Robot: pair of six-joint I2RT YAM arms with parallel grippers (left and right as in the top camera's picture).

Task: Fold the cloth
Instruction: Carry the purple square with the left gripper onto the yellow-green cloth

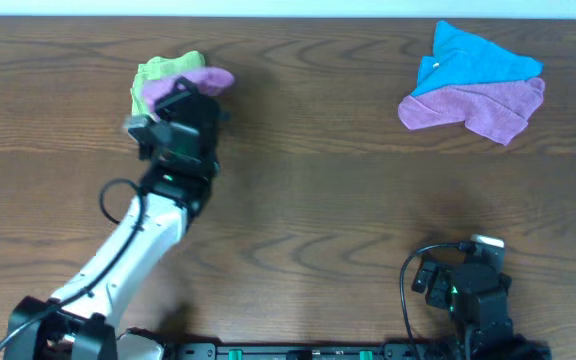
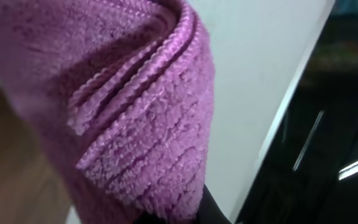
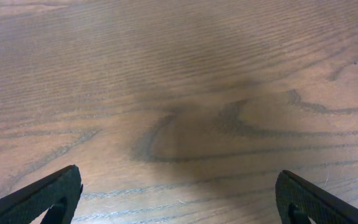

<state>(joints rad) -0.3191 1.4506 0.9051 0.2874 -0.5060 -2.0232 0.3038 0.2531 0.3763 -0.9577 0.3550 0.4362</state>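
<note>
At the far left of the brown wood-grain table (image 1: 308,180), the left gripper (image 1: 188,98) is clamped on the magenta-purple microfibre cloth (image 1: 200,80), which is bunched over a crumpled light green cloth (image 1: 160,70). From overhead the wrist hides its fingers. The left wrist view is mostly blurred purple folds, with one dark finger (image 2: 209,208) just showing. At near right, the right gripper (image 3: 179,202) hovers spread wide and empty. At far right, a bright blue cloth (image 1: 473,52) overlaps a lavender-purple cloth (image 1: 483,108).
</note>
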